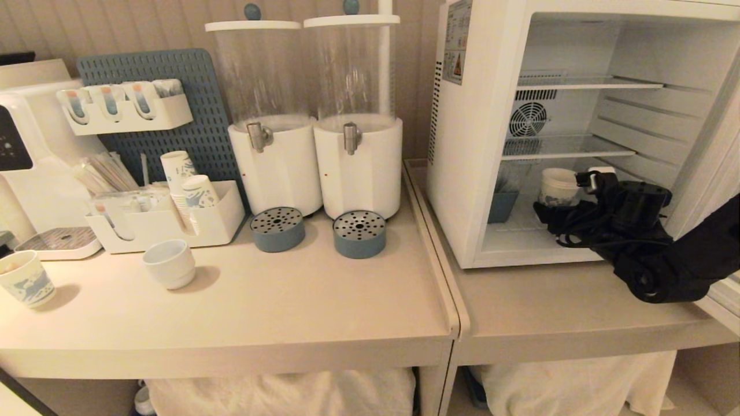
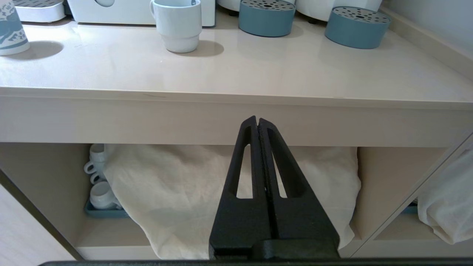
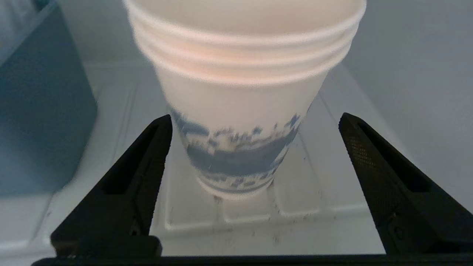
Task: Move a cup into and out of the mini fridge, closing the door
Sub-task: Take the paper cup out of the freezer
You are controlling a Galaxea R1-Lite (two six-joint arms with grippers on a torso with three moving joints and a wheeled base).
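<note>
Right wrist view: cup [image 3: 236, 122] stands free between right gripper [image 3: 255, 147] fingers [image 3: 147, 162], apart.
Handling: light, crushable paper; probably grip mid-wall gently.
Left gripper [image 2: 257, 123]: fingers together, parked.

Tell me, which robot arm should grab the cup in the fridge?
Probably the right. The right gripper is open inside the mini fridge, with the cup between its fingers. The left gripper is shut, below the counter's front edge.

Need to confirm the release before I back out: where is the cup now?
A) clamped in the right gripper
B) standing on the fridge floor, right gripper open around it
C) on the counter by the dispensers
B: the cup stands on the mini fridge floor, and the right gripper fingers sit wide apart, clear of its sides.
</note>
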